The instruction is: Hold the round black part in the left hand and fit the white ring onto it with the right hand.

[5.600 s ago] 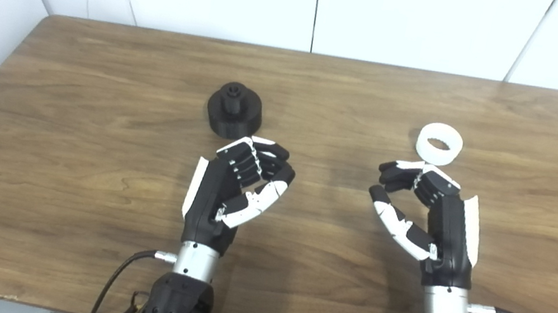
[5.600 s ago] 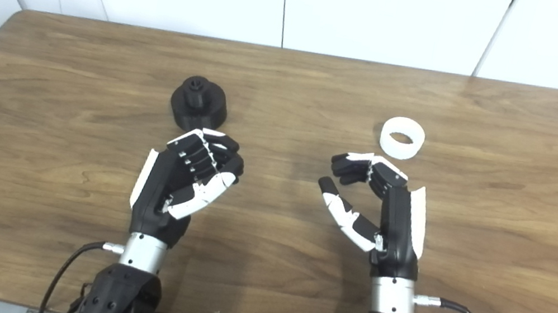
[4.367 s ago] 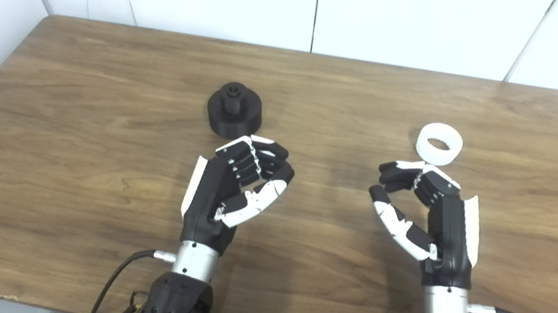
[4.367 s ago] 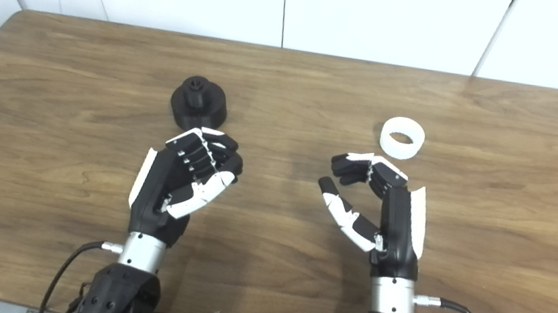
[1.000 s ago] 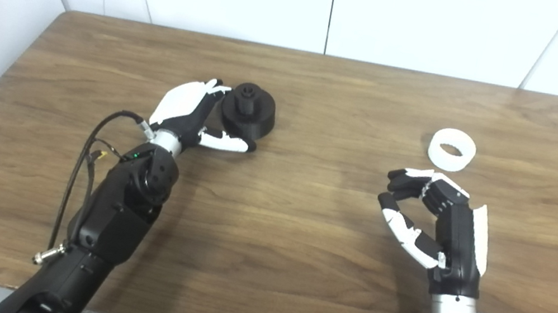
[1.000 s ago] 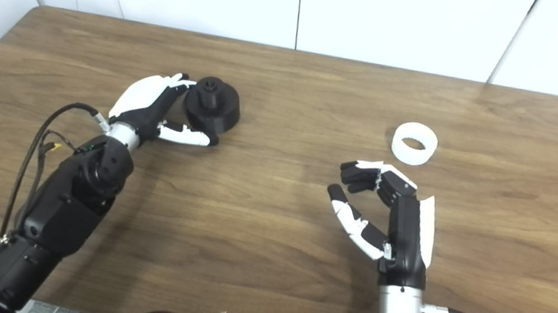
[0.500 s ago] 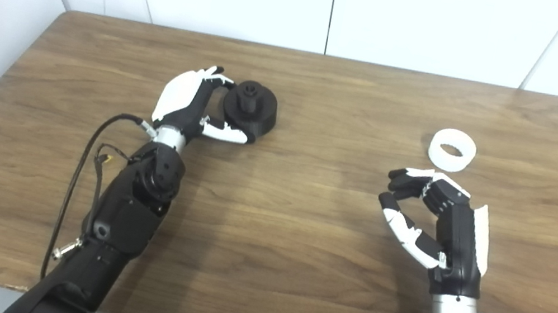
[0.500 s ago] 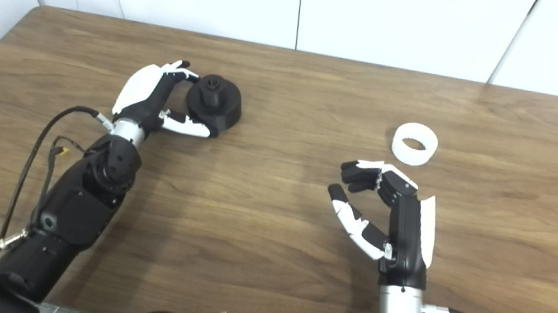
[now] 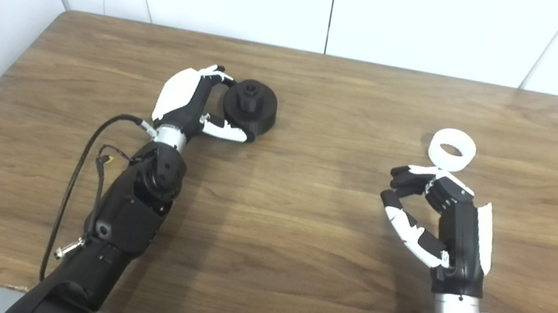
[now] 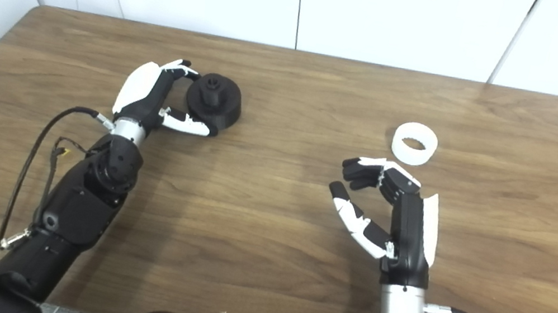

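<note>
The round black part sits on the table's far left, the left hand cupping its left side, fingers over the far rim, thumb against the near edge; a firm grip cannot be confirmed. The right hand hovers empty, fingers curled but apart, just near of the white ring. No writing is legible.

left eye view: high up, looks down at the table | right eye view: just beside it, same way | both show most of the table top and white wall
</note>
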Action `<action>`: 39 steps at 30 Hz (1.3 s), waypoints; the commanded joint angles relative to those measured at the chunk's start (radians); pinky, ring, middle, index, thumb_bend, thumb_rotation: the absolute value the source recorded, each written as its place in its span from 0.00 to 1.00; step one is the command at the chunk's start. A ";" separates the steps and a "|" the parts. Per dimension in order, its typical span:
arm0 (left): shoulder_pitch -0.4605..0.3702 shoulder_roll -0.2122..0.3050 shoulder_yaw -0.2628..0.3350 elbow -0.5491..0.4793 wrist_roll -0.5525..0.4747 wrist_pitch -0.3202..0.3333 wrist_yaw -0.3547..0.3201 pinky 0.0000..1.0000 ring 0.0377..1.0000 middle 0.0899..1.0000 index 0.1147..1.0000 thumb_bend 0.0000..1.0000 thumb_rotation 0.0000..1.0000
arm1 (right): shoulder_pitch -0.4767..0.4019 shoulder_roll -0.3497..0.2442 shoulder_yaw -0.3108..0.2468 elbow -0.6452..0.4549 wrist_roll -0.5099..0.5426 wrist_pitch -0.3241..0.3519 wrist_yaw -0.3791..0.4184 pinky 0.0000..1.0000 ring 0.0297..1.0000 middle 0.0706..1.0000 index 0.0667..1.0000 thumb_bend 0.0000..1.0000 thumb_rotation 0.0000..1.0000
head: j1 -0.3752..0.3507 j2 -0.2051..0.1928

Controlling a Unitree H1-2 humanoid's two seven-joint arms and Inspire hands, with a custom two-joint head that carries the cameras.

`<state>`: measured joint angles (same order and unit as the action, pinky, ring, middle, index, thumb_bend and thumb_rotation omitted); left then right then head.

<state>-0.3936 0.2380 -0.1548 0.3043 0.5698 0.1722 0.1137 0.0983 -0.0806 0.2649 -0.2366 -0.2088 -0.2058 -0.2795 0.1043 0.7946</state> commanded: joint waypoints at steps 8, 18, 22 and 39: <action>0.017 0.015 -0.044 -0.103 -0.014 -0.014 -0.066 0.90 0.96 0.92 0.55 0.86 0.22 | 0.084 0.081 -0.004 -0.027 0.004 -0.013 0.000 0.48 0.53 0.56 0.46 0.49 0.16 | 0.003 0.000; 0.102 -0.009 -0.084 -0.225 -0.018 -0.045 -0.088 0.80 0.95 0.91 0.54 0.87 0.19 | 0.083 0.080 -0.006 -0.024 0.005 -0.016 -0.001 0.48 0.53 0.56 0.46 0.49 0.16 | 0.006 0.001; 0.135 -0.013 -0.105 -0.278 -0.010 -0.036 -0.111 0.82 0.96 0.91 0.55 0.87 0.19 | 0.082 0.080 -0.008 -0.023 0.000 -0.015 -0.003 0.48 0.53 0.56 0.46 0.49 0.16 | 0.006 0.001; 0.281 -0.022 -0.220 -0.507 0.021 -0.050 -0.249 0.94 0.97 0.93 0.54 0.90 0.24 | 0.082 0.084 -0.010 -0.029 0.002 -0.005 -0.004 0.48 0.53 0.56 0.46 0.49 0.16 | 0.004 0.003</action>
<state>-0.1064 0.2131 -0.3665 -0.1612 0.5786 0.1378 -0.1249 0.0985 -0.0806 0.2593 -0.2367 -0.2036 -0.1996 -0.2795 0.1074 0.7977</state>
